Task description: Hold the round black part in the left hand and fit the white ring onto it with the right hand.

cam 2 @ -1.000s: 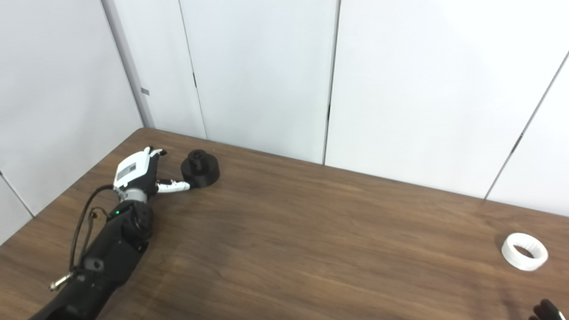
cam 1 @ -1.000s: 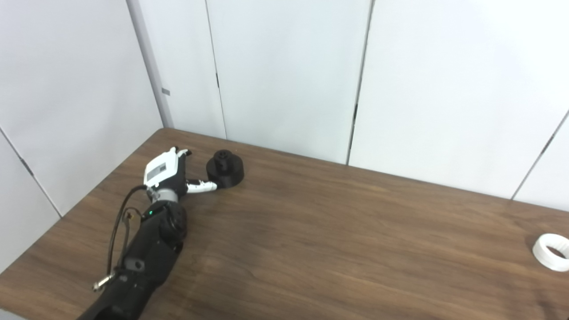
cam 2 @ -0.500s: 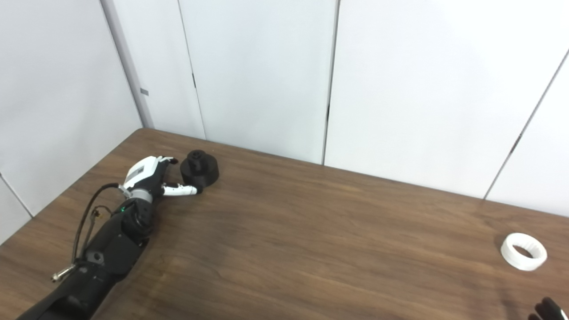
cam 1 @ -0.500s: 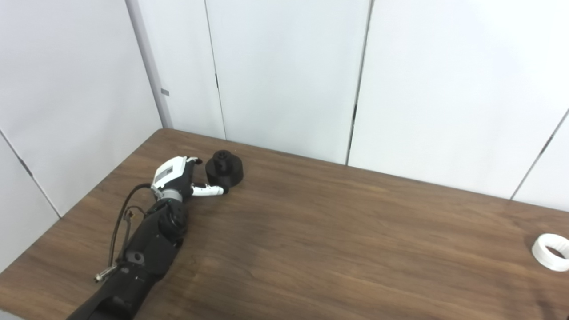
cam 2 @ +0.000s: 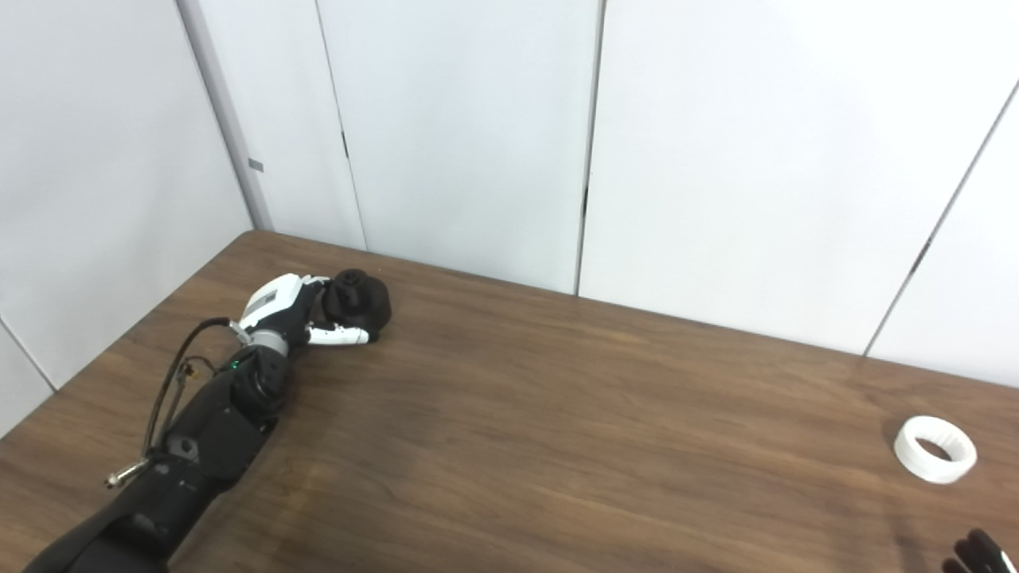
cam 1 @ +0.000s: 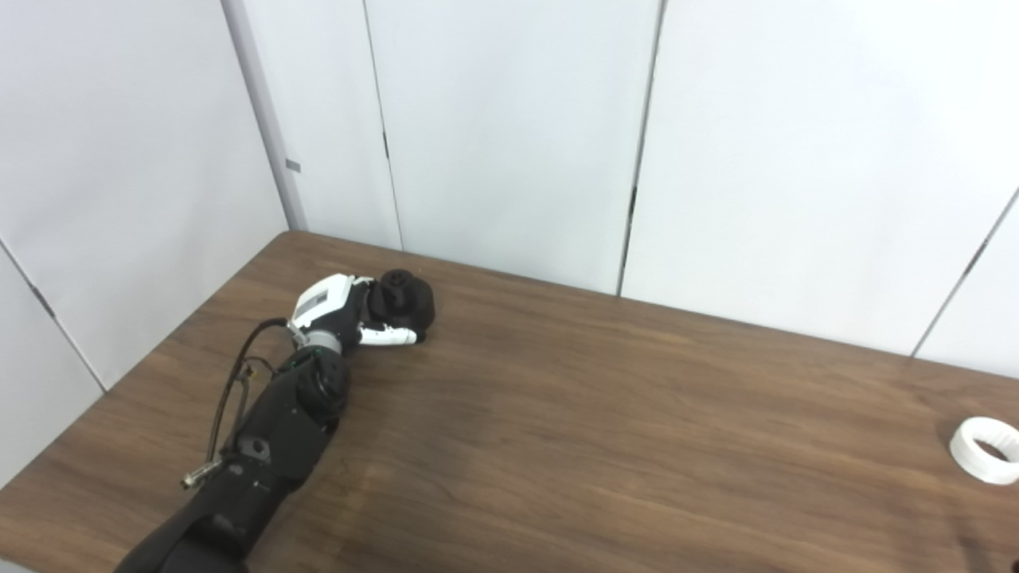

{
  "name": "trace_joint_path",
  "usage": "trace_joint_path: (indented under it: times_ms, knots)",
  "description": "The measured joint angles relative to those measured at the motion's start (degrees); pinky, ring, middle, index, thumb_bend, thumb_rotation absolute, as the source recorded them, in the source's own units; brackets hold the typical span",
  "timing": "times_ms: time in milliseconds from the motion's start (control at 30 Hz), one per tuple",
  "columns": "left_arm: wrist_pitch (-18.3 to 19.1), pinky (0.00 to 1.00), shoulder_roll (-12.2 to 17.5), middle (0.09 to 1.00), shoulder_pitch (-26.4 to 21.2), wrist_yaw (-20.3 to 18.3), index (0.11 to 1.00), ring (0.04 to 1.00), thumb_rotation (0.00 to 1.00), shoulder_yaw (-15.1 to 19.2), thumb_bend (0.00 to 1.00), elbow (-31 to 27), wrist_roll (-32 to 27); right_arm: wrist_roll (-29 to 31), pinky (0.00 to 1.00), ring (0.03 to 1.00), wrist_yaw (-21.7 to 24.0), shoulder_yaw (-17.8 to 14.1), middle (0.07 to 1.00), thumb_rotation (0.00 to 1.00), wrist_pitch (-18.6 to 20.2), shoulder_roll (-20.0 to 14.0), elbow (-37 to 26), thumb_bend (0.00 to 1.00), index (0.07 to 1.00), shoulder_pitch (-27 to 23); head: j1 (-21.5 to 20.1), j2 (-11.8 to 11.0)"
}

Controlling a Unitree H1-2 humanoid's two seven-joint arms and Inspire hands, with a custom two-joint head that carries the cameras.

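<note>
The round black part [cam 1: 407, 298] stands on the brown table [cam 1: 605, 446] near its far left corner. My left hand [cam 1: 341, 309] rests against the part's left side. Its white thumb [cam 1: 388, 336] lies straight along the part's near side, and the other fingers are hidden behind the part. The part sits between thumb and fingers and still rests on the table. The white ring [cam 2: 935, 450] lies flat far off at the table's right edge. Only the dark fingertips of my right hand [cam 2: 976, 552] show at the bottom right corner, below the ring.
White wall panels [cam 1: 509, 135] close off the table at the back and on the left. The black left forearm [cam 1: 263, 446] with its cable lies across the table's left part. Bare wood stretches between the black part and the ring.
My left hand has slid forward and to the right, from beside the black part to right against it, with the thumb now along its near side. The ring has not moved.
</note>
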Motion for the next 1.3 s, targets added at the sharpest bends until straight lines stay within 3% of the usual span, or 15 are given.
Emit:
trace_joint_path:
  times_ms: [500, 900, 1300]
  knots:
    - [-0.30, 1.00, -0.75, 0.959, -1.43, 1.98, 0.848, 1.000, 0.46, -0.55, 1.00, 2.92, -0.02, -0.16, 0.91, 0.927, -0.32, 0.20, 0.916, 1.00, 1.10, 0.07, -0.77, 0.77, 0.911, 0.40, -0.35, 0.26]
    - [-0.30, 1.00, -1.33, 0.950, -1.47, 2.00, 0.841, 1.000, 0.46, -0.69, 1.00, 2.92, -0.80, -0.45, 0.99, 0.951, -0.37, 0.29, 0.934, 1.00, 1.69, 0.06, -0.97, 0.77, 0.934, 0.52, -0.44, 0.35]
    - [-0.27, 1.00, -1.88, 0.931, -1.90, 2.80, 0.827, 0.988, 0.44, -0.93, 1.00, 3.62, -0.81, -0.47, 0.97, 0.943, -0.48, 0.29, 0.930, 1.00, 2.26, 0.07, -1.46, 0.78, 0.930, 0.58, -0.53, 0.62]
